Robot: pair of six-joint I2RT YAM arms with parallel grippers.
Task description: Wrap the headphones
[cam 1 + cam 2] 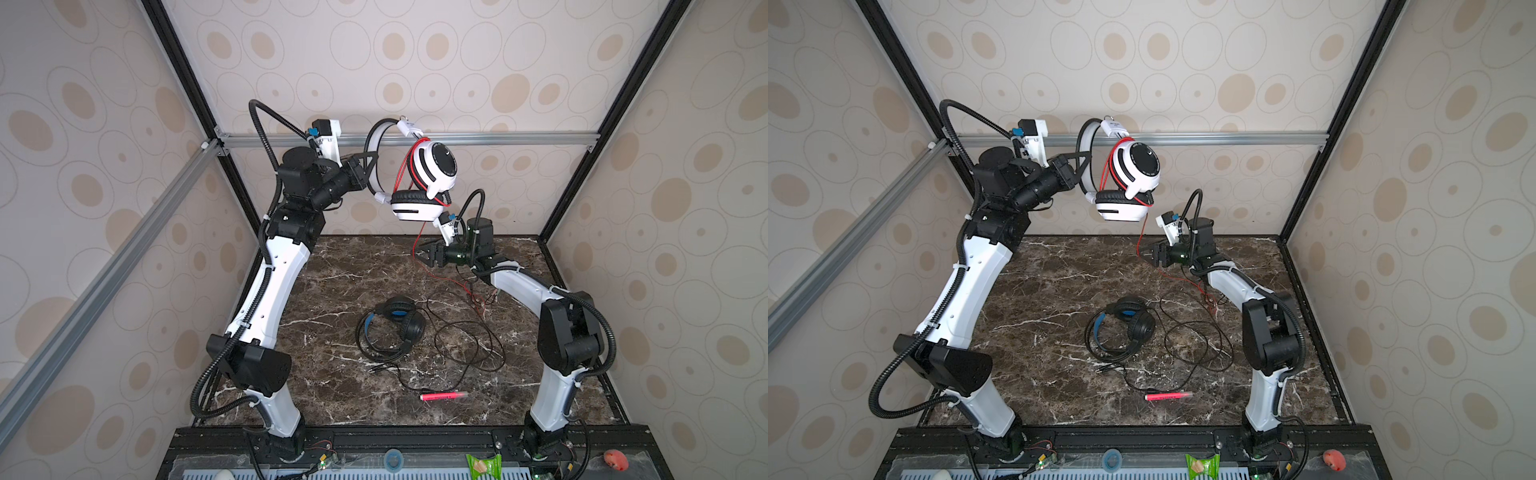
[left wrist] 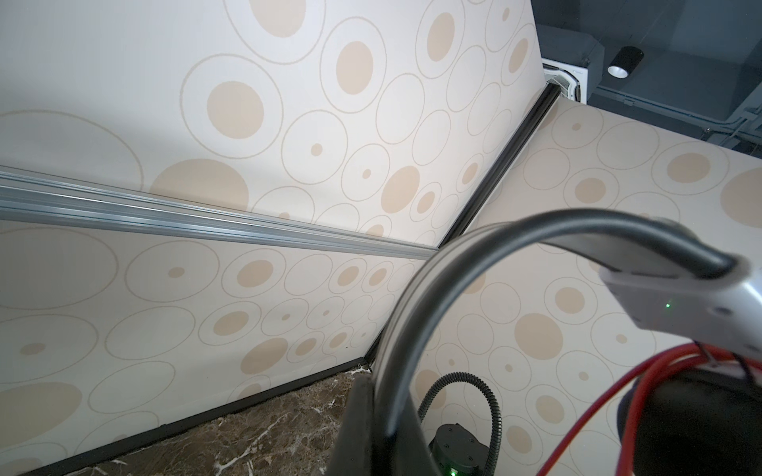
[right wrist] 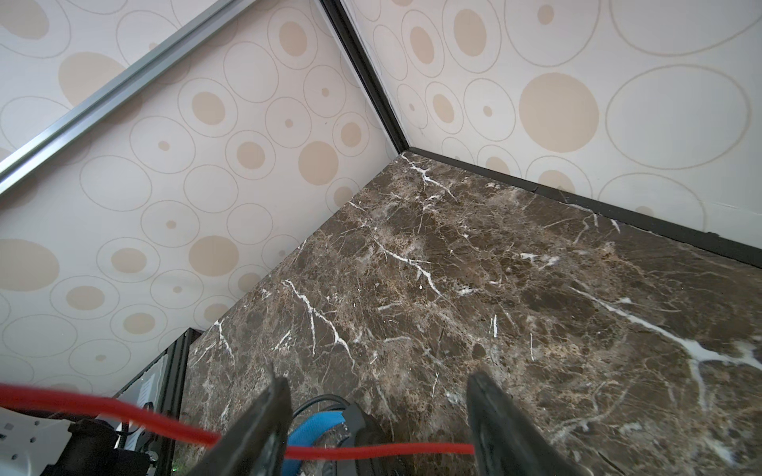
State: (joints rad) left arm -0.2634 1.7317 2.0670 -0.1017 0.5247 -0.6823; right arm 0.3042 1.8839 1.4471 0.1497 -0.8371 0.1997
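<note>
Both top views showed the left gripper (image 1: 369, 164) clamped shut on the band of the white headset (image 1: 430, 174), high beside the rear rail (image 1: 498, 139), band arching upright, cups hanging. Its red cord (image 3: 391, 450) hung through the right gripper (image 1: 420, 254), jaws apart, seemingly ungripped. Black headset (image 1: 399, 322) and pen (image 1: 442, 396) lay on the table (image 1: 332, 270).

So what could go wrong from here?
The red cord only passes between the open jaws of the right gripper, so it could slip out. Its tail lies by the black cord; pulling might snag it. The left gripper holds the white headset by the band alone, so the cups may swing.
</note>
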